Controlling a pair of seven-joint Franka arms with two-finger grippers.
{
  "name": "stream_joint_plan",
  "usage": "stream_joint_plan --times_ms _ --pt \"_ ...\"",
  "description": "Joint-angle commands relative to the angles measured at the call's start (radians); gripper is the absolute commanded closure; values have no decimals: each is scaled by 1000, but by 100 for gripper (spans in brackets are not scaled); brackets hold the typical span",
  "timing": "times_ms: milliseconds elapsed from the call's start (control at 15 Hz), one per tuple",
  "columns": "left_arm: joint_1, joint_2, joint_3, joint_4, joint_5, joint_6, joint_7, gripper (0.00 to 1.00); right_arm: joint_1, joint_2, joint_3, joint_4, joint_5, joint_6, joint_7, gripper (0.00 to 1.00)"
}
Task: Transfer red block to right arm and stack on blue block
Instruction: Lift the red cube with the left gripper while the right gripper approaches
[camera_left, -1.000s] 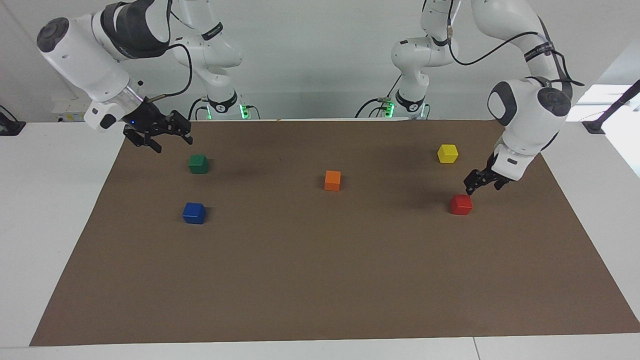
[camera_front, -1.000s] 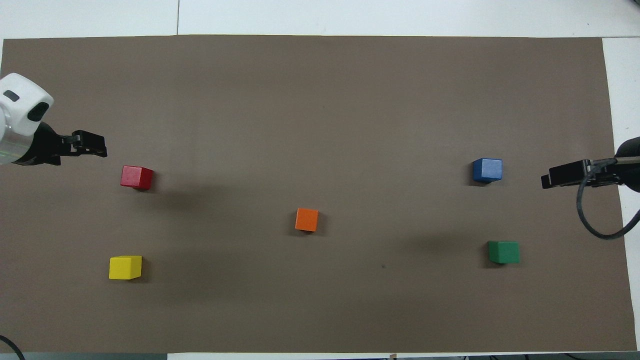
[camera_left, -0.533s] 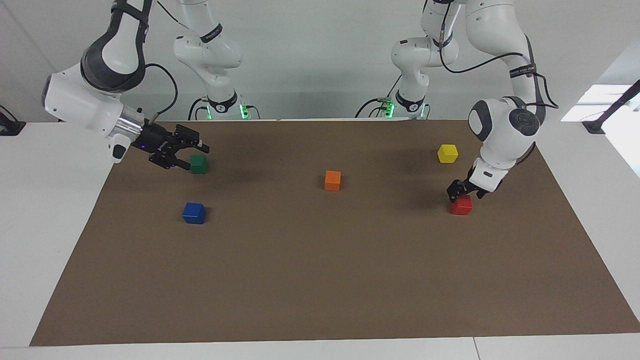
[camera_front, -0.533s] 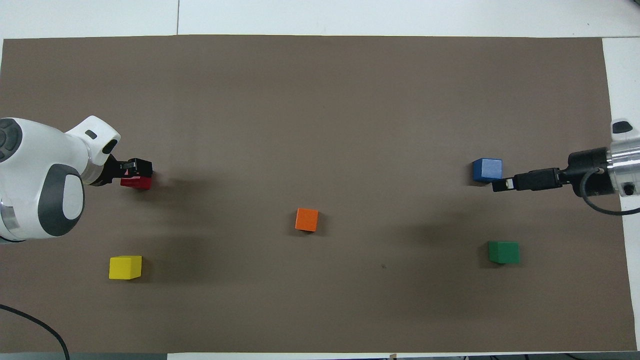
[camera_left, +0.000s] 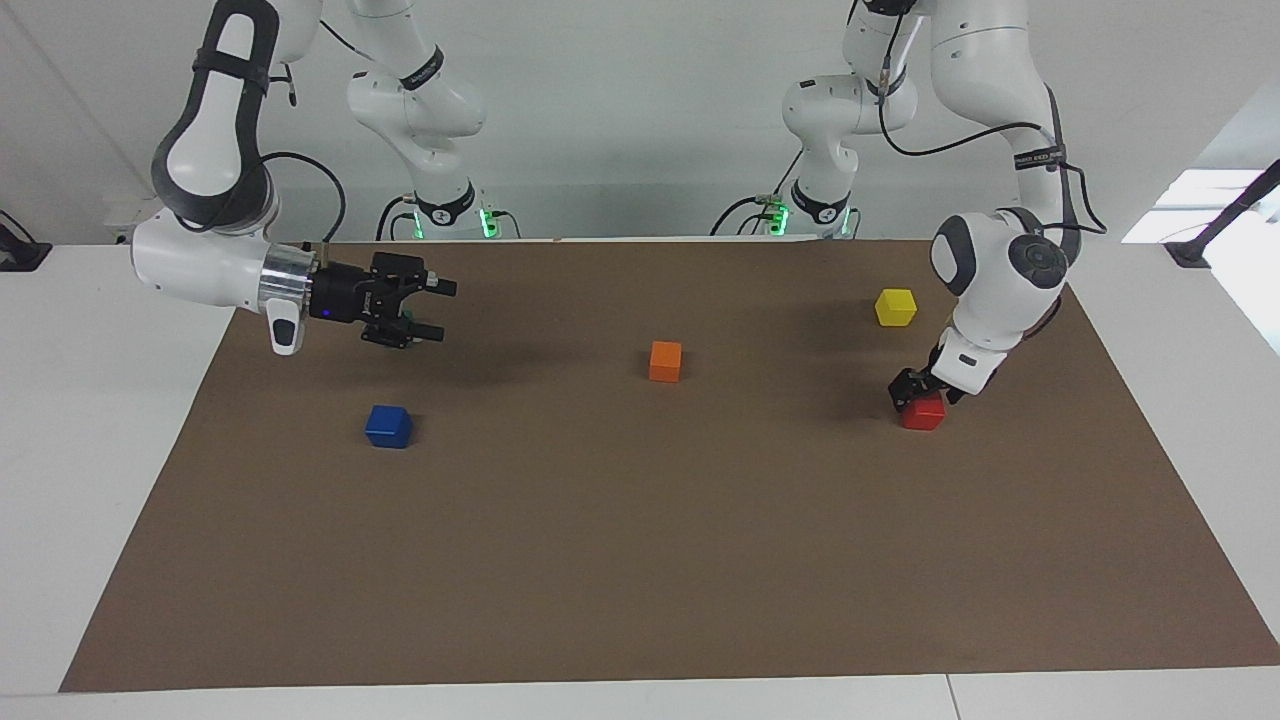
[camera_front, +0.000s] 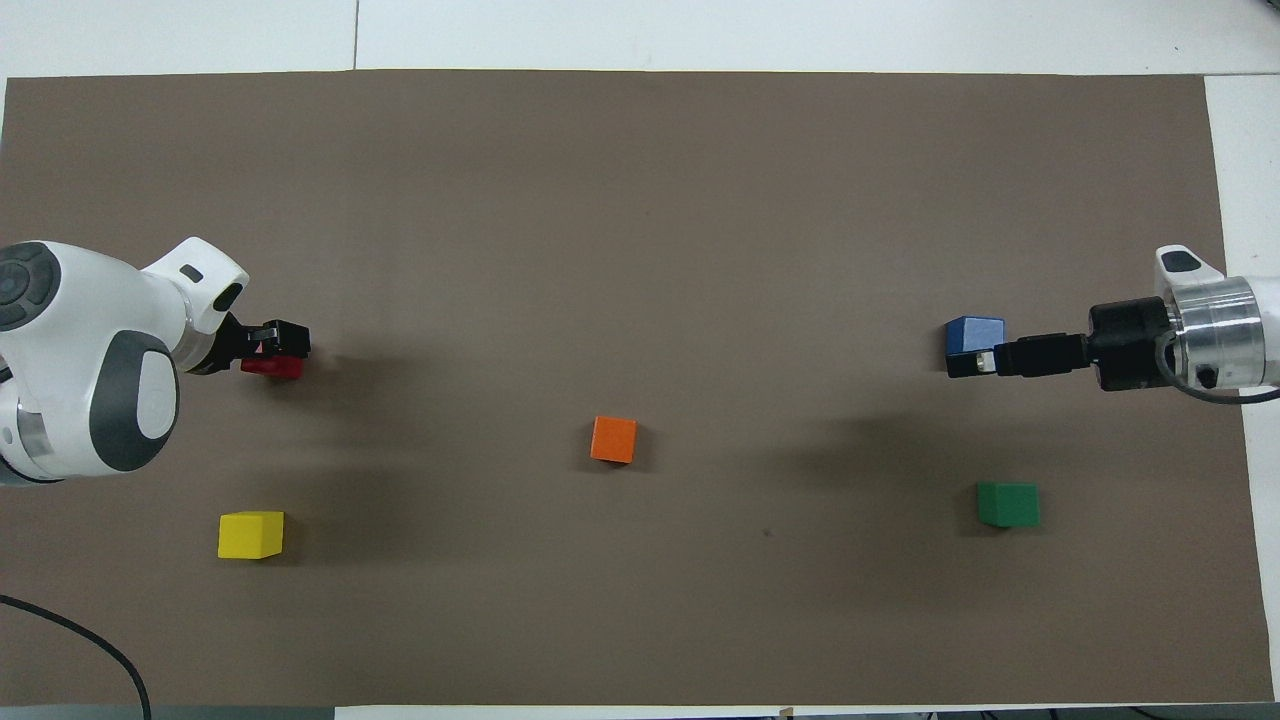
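The red block (camera_left: 925, 414) sits on the brown mat at the left arm's end of the table; it also shows in the overhead view (camera_front: 270, 368). My left gripper (camera_left: 910, 387) is down at the top of the red block, touching or nearly touching it, and covers part of it from above (camera_front: 282, 340). The blue block (camera_left: 388, 426) sits at the right arm's end. My right gripper (camera_left: 438, 310) is open and empty, held level in the air over the blue block. In the overhead view it (camera_front: 975, 362) overlaps the blue block (camera_front: 975, 333).
An orange block (camera_front: 613, 439) sits mid-mat. A yellow block (camera_front: 250, 534) lies nearer the robots than the red one. A green block (camera_front: 1007, 503) lies nearer the robots than the blue one. The brown mat (camera_left: 640, 560) covers the table.
My left gripper has come down from beside the red block onto it. My right arm has swung lower and inward, so its gripper now points level toward the middle.
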Motion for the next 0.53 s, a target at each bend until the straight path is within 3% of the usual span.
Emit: stream_joint_plan --times_ms 0,67,267,467 --pt "-7 11 10 12 14 -19 -19 87 -1 6 12 -32 85 -65 -37 0" --pt "-1 14 7 42 9 -53 -19 100 7 41 10 -45 143 -117 -72 0" --pt "-3 20 7 136 -66 -168 -53 100 8 141 12 -40 194 -203 -154 0" --pt "-9 -2 7 269 -161 -405 -149 100 53 210 15 -43 337 -324 -161 0"
